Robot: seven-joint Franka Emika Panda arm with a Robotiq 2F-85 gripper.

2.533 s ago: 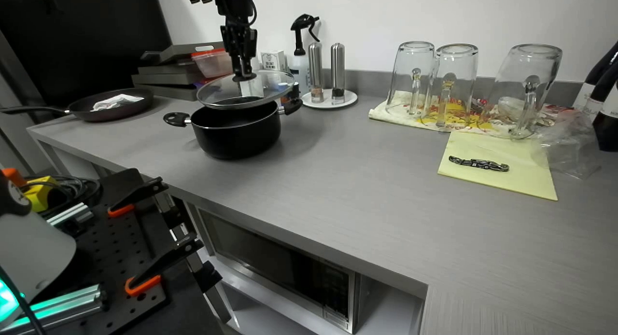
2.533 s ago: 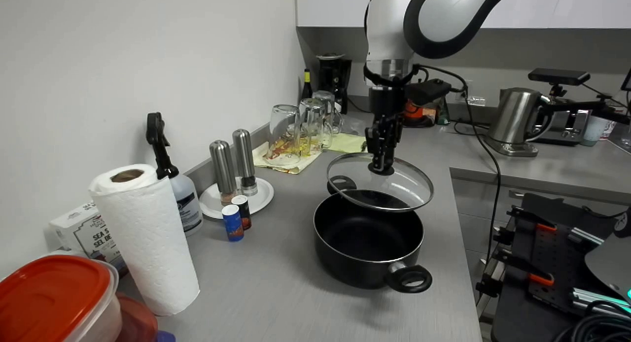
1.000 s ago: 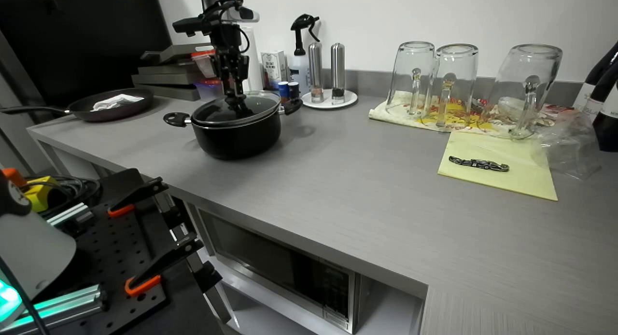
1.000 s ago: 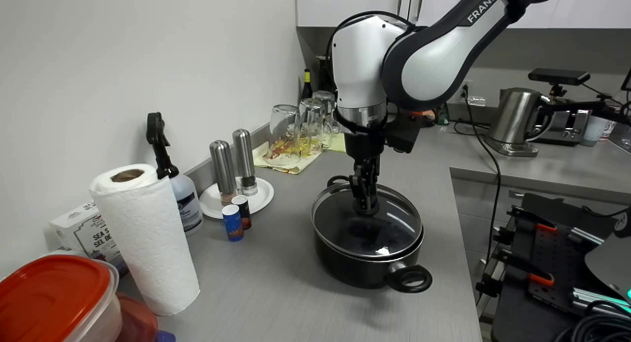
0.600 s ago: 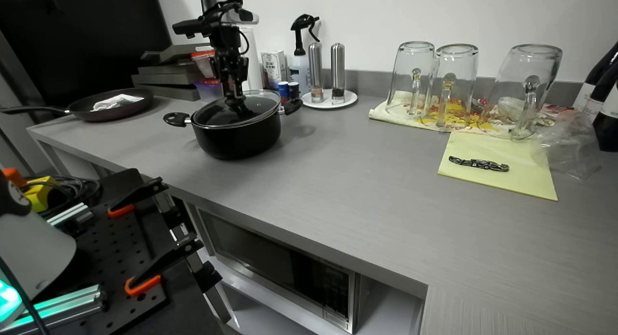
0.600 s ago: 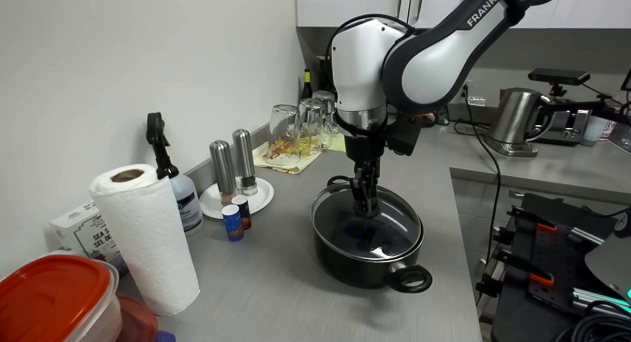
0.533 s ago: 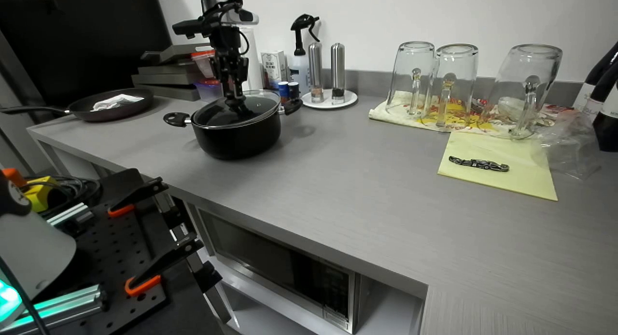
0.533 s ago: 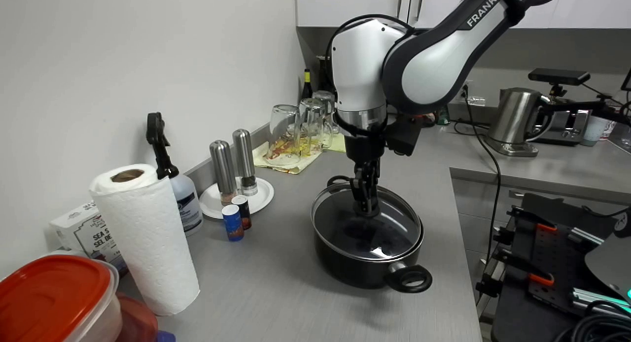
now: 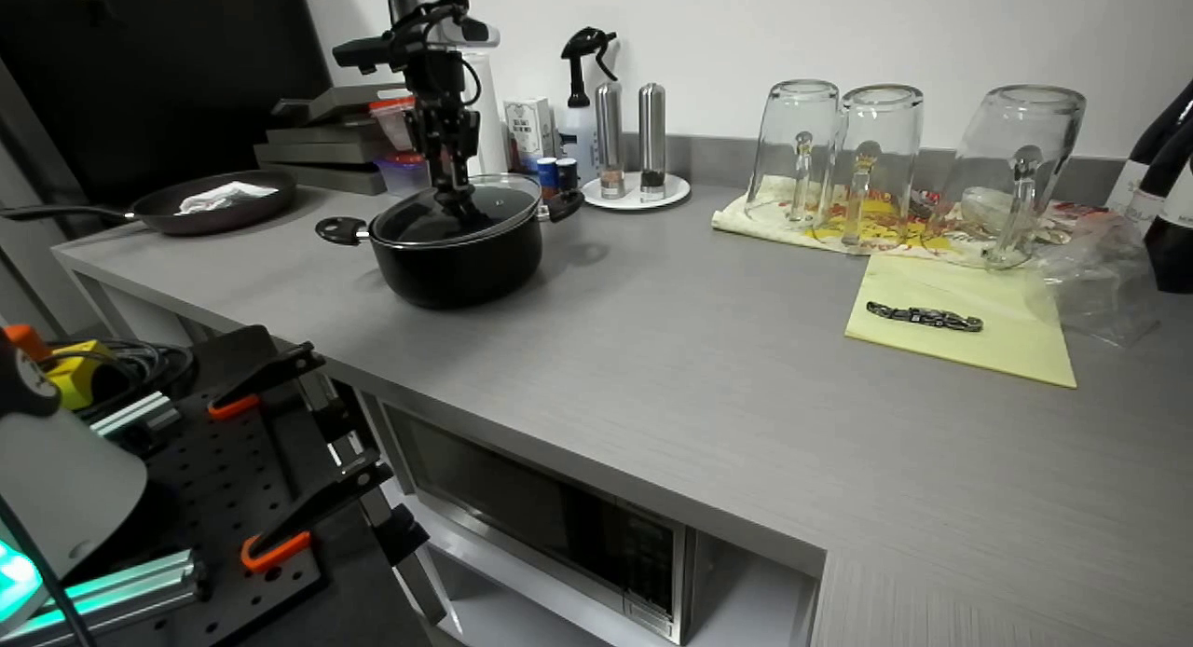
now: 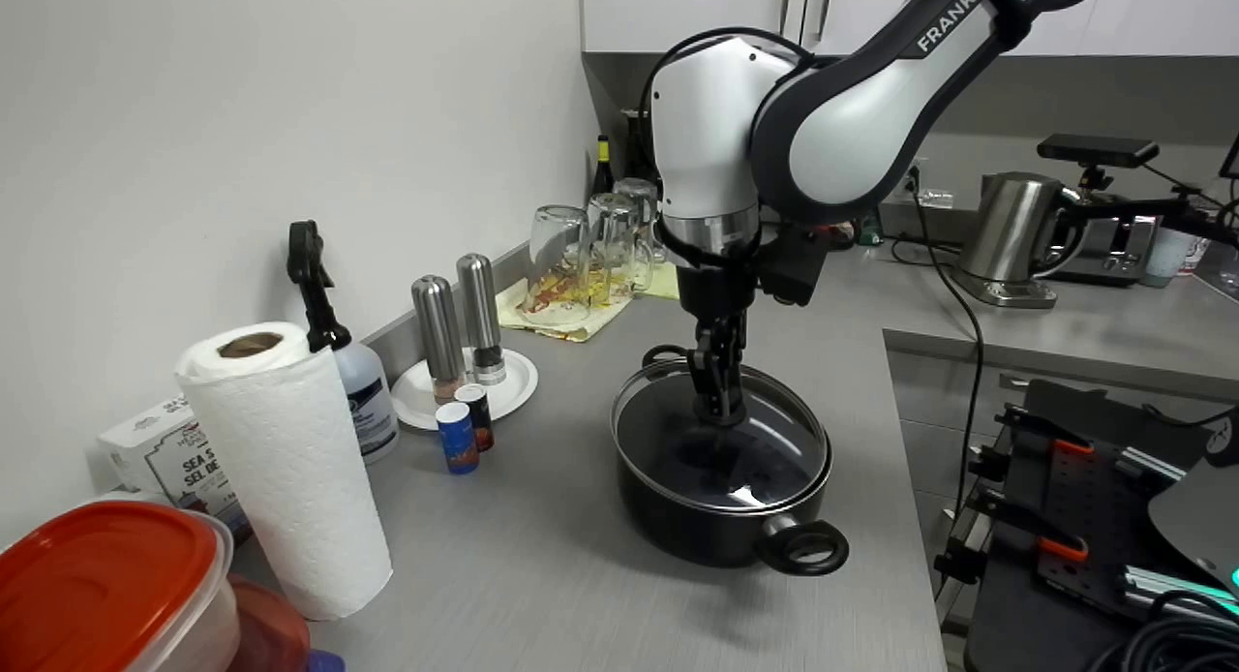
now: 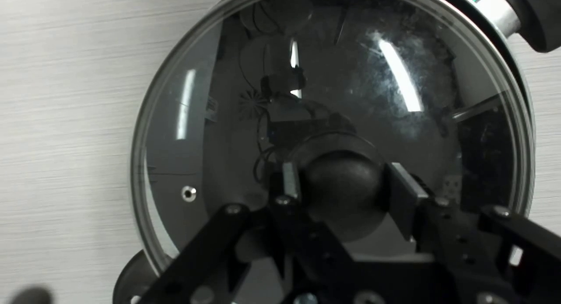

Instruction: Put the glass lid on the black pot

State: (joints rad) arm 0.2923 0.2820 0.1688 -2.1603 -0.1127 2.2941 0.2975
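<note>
Hand (image 11: 344, 181) clamped on the knob (image 11: 344, 199) of the glass lid (image 10: 738, 464), which sits on top of the black pot (image 10: 692, 527) — placing looks nearly done, though a sliver of pot rim (image 11: 504, 45) shows past the lid by one handle (image 11: 543, 17). Left to do, I judge: perhaps a nudge, then let go and lift clear. Readable — "FRANK", end hidden, on the arm (image 10: 857, 135) above the pot; "SEA S…", "SEL DE…" on a box (image 10: 169, 440) well apart from the pot, part-hidden behind a paper-towel roll (image 10: 286, 469).
</note>
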